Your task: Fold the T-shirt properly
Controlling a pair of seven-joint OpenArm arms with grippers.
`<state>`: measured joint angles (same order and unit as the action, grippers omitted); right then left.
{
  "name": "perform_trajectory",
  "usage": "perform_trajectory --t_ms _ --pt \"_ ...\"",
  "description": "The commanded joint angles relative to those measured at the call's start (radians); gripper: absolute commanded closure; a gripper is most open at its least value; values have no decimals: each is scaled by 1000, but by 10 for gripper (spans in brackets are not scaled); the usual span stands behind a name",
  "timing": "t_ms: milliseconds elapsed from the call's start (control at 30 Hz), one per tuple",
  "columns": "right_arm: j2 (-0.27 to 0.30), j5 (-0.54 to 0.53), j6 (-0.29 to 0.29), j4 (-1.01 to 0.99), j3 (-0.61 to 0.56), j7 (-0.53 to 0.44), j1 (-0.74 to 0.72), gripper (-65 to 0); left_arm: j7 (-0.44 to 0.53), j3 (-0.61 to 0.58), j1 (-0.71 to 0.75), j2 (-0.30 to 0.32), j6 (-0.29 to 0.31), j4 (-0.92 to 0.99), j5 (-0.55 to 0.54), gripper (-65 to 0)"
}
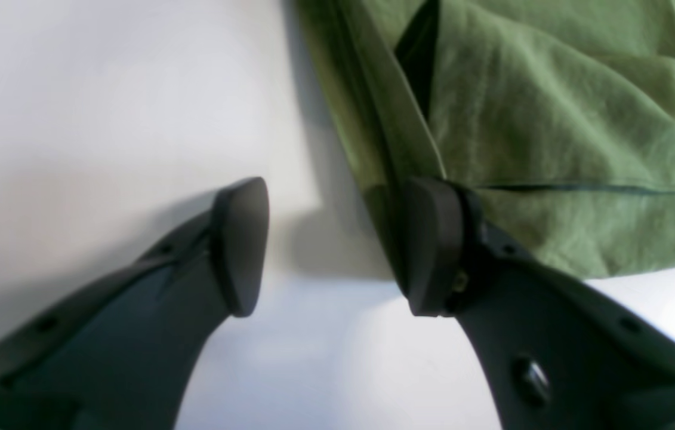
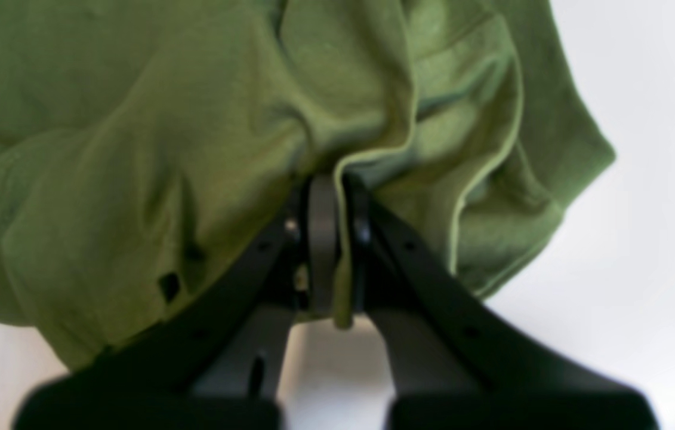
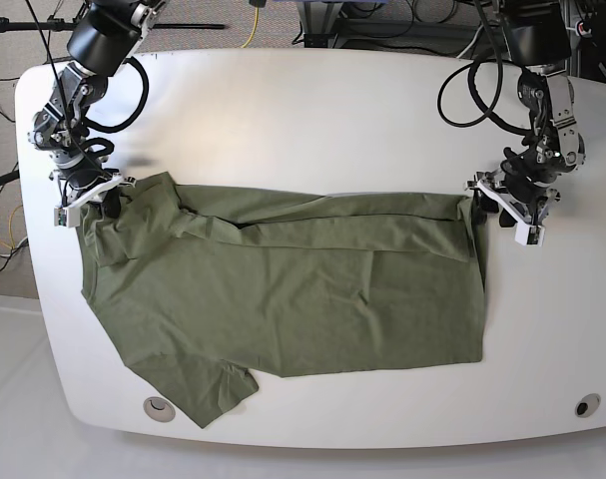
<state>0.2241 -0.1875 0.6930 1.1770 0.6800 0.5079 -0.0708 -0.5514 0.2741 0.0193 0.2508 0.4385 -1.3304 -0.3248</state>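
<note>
shirt: T-shirt [image 3: 283, 299] flat across table [image 3: 312, 100], top edge folded over
left gripper [image 1: 337, 245]: spread, one pad on hem
right gripper [image 2: 337, 239]: pinching sleeve corner
risk: one-sided pull could skew the fold

The plain olive-green, short-sleeved cotton T-shirt [image 3: 283, 299] lies wrinkled across the white table, its far edge folded over toward the near side, one sleeve at near left.
</note>
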Motion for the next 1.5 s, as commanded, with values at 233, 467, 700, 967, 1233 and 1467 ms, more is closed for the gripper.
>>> perform_trajectory --t_ms 233,467,700,967,1233,1467 --pt "11 2 5 17 3 -1 -2 -5 -2 6 -3 14 7 -16 -5 -296" --pt "11 2 5 13 2 -3 -7 -5 -13 1 -1 9 9 -14 -4 -147" --pt "12 -2 5 14 1 -8 -9 -6 -26 1 0 12 12 -10 -5 0" --pt "11 -5 5 16 3 -10 -9 -4 -17 -1 2 14 12 -33 -9 -119" --pt "10 -2 5 18 1 -7 -10 -5 -6 1 9 21 9 -37 -13 -198" --pt "11 0 5 16 3 -10 -10 -9 26 0 8 26 6 -31 -19 -326"
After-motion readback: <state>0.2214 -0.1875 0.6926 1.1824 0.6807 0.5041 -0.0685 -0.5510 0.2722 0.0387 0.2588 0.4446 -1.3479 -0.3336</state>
